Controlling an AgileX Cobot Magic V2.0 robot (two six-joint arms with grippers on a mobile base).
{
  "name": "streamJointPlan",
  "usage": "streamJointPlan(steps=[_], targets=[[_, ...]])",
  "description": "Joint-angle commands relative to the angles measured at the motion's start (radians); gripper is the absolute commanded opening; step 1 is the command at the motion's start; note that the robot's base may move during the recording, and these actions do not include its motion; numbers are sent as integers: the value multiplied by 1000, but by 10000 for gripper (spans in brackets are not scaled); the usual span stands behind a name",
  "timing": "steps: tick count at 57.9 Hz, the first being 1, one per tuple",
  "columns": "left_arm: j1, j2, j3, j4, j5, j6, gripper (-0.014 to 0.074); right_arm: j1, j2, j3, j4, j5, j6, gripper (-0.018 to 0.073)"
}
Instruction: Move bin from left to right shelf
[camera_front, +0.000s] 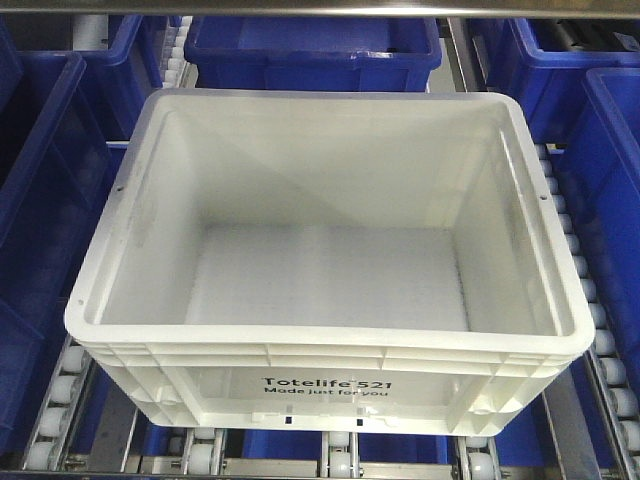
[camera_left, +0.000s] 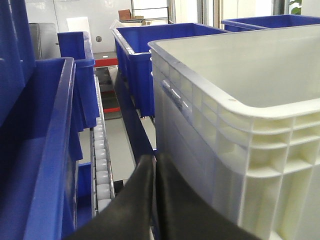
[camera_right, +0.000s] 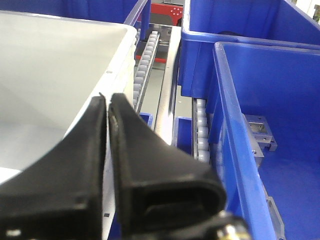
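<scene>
The large white bin (camera_front: 330, 388), empty and printed "Totelife 521", sits on roller rails between blue bins in the front view. Neither gripper shows in that view. In the left wrist view my left gripper (camera_left: 155, 162) is shut, its black fingers pressed together low beside the bin's ribbed left wall (camera_left: 200, 125); whether they touch it I cannot tell. My right gripper (camera_right: 107, 100) is shut to a thin slit and sits by the right wall of the bin (camera_right: 50, 65). A strip of white rim shows through the slit.
Blue bins flank the white one closely: left (camera_front: 40, 200), right (camera_front: 615, 180) and behind (camera_front: 310, 50). Roller tracks (camera_front: 575, 270) run along both sides. A blue bin wall (camera_left: 50, 150) stands left of my left gripper, and another (camera_right: 235, 125) right of my right gripper.
</scene>
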Motion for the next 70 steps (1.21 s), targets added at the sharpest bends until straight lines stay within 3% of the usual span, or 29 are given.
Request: streamJointPlan(steps=[1, 43, 62, 70], targets=[[-5, -15, 19, -9, -70, -3, -6, 0, 11, -27, -5, -80, -6, -8], [-5, -15, 19, -9, -70, -3, -6, 0, 4, -20, -11, -65, 2, -8], [-5, -15, 19, -9, -70, -3, -6, 0, -177, 268, -13, -119, 127, -8], [-5, -15, 19, -9, -70, -3, -6, 0, -177, 267, -32, -53, 142, -8]])
